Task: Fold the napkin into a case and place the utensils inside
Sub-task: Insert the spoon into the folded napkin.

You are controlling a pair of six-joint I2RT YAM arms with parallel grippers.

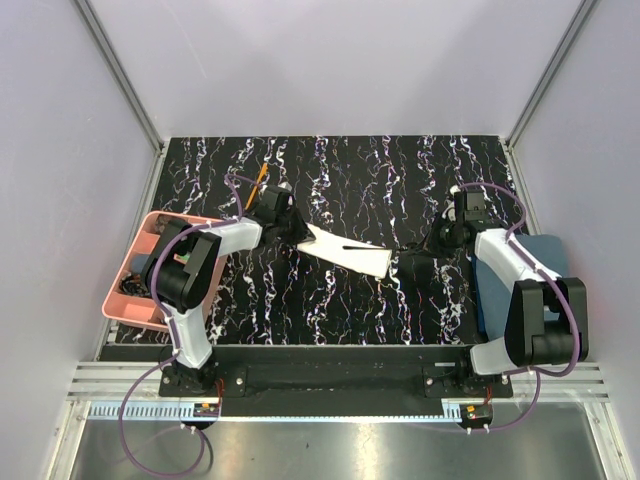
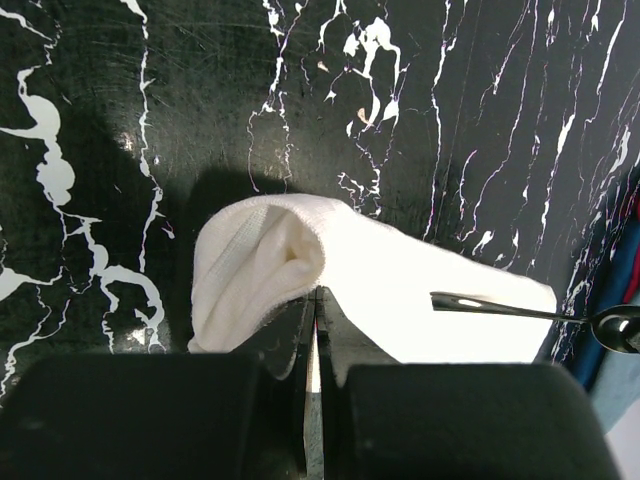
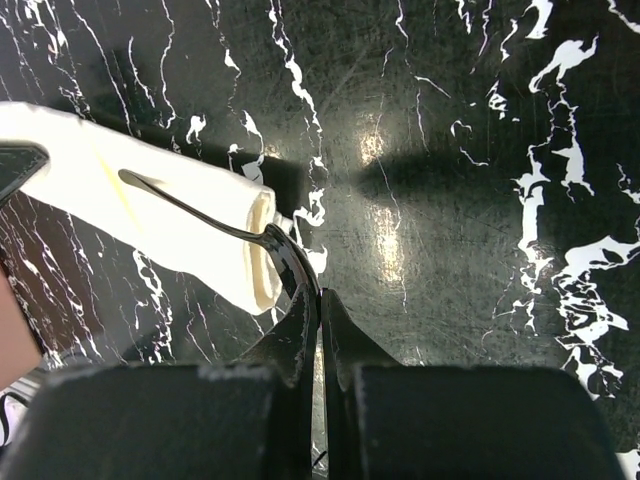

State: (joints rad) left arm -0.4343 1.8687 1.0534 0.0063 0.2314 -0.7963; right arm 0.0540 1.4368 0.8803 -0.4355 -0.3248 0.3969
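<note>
The cream napkin (image 1: 345, 251) lies as a narrow folded case mid-table, also in the left wrist view (image 2: 400, 300) and the right wrist view (image 3: 110, 195). My left gripper (image 1: 291, 227) is shut on its left end, where the cloth bunches over one finger (image 2: 285, 330). The black spoon (image 3: 288, 262) has its thin handle lying over the case's open right end; the handle also shows in the left wrist view (image 2: 500, 309). My right gripper (image 3: 320, 292) is shut on the spoon's bowl, just right of the case (image 1: 412, 262). The orange-handled stick (image 1: 258, 180) lies behind my left arm.
A pink compartment tray (image 1: 120, 302) sits at the left table edge beside the left arm. A dark blue-grey towel (image 1: 548, 252) lies at the right edge under the right arm. The table is black marble-patterned, with grey walls around it.
</note>
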